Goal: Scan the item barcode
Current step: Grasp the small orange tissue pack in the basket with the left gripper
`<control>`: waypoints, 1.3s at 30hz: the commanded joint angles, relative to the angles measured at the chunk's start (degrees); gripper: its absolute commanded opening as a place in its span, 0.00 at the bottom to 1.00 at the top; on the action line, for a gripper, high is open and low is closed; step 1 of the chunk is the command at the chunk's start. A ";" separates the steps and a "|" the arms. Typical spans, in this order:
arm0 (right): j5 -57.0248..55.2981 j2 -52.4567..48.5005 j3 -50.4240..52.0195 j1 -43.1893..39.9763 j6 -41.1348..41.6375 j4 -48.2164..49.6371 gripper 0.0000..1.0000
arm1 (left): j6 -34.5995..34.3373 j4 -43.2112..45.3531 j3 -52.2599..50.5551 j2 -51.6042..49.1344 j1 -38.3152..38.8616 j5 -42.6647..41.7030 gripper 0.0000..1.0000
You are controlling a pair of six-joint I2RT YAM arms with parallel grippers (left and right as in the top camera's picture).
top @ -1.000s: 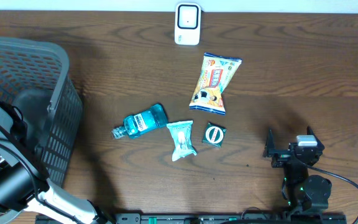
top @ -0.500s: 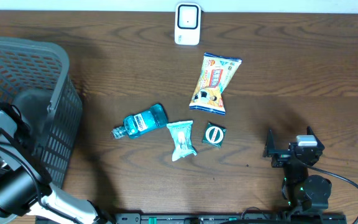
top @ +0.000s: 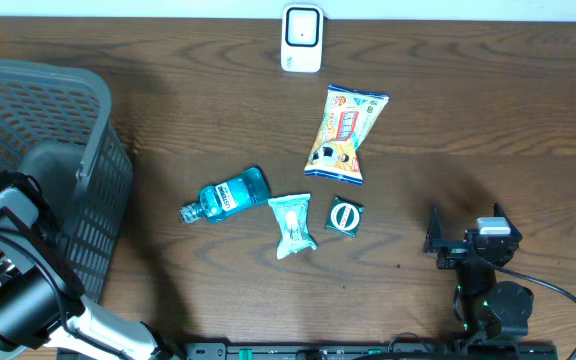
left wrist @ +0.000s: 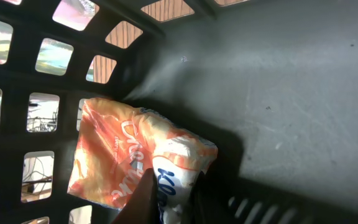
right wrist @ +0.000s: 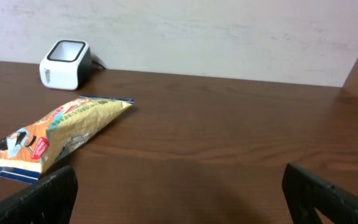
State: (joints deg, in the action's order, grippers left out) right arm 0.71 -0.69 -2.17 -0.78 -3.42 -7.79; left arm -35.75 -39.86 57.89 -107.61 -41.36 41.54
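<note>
At the far left, the left pincer [left wrist: 171, 198] is seen closed on the lower edge of an orange-and-white packet [left wrist: 123, 155]. The packet lies on the floor of the grey basket [top: 28, 110], tucked against its latticed wall. Only a narrow fold of wrapper appears to be pinched, so the packet could be pulled out of the fingers on lifting, or the film could be torn. Because it is lodged in the corner, it could also be snagged on the wall or rim on the way out.

No barcode can be made out on the face shown. If the code is printed on the hidden side, the packet may be presented the wrong way round and nothing would be read. A limp wrapper hung from one edge may also leave the code creased or tilted.

Further right, a blue bottle [top: 226, 195], a pale sachet [top: 292, 222] and a snack bag [top: 345, 133] are spread on the worktop [top: 468, 120]; they could be brushed by a low carry. The scanner [top: 301, 38] stands at the far edge, well apart from the basket, so a long carry would have to be made on a weak hold.

At the right, the right pincer [right wrist: 179, 180] is held wide open and empty, well apart from everything. Little trouble is expected from it.
</note>
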 commanded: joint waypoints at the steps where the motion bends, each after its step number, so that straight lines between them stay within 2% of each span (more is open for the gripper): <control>1: 0.28 0.28 0.24 0.39 -0.48 0.11 0.99 | 0.20 -0.92 -3.19 -3.98 -0.44 -14.14 0.07; 7: 0.28 0.28 0.24 0.39 -0.50 0.11 0.99 | 0.24 -5.31 1.20 -1.18 -0.02 -14.69 0.07; 12: 0.31 0.28 0.24 0.39 -0.50 0.11 0.99 | 4.61 -6.97 6.01 3.80 0.50 -21.86 0.07; 22: 0.31 0.28 0.24 0.39 -0.50 0.11 0.99 | 6.84 -6.73 15.32 24.94 3.72 -33.48 0.07; 27: 0.31 0.28 0.24 0.39 -0.50 0.11 0.99 | 6.82 -0.96 17.62 38.18 6.71 -40.46 0.07; 32: 0.31 0.28 0.26 0.39 -0.50 0.11 0.99 | 6.99 9.03 17.62 50.90 11.50 -55.95 0.07; 35: 0.31 0.28 0.24 0.39 -0.50 0.11 0.99 | 10.34 13.25 17.62 56.61 17.84 -70.10 0.07; 39: 0.31 0.28 0.24 0.39 -0.50 0.11 0.99 | 20.52 14.08 17.55 58.25 26.99 -83.41 0.07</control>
State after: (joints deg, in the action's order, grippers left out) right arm 0.71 -0.69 -2.17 -0.78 -3.42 -7.79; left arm -25.23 -25.80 75.16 -49.25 -20.56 -24.27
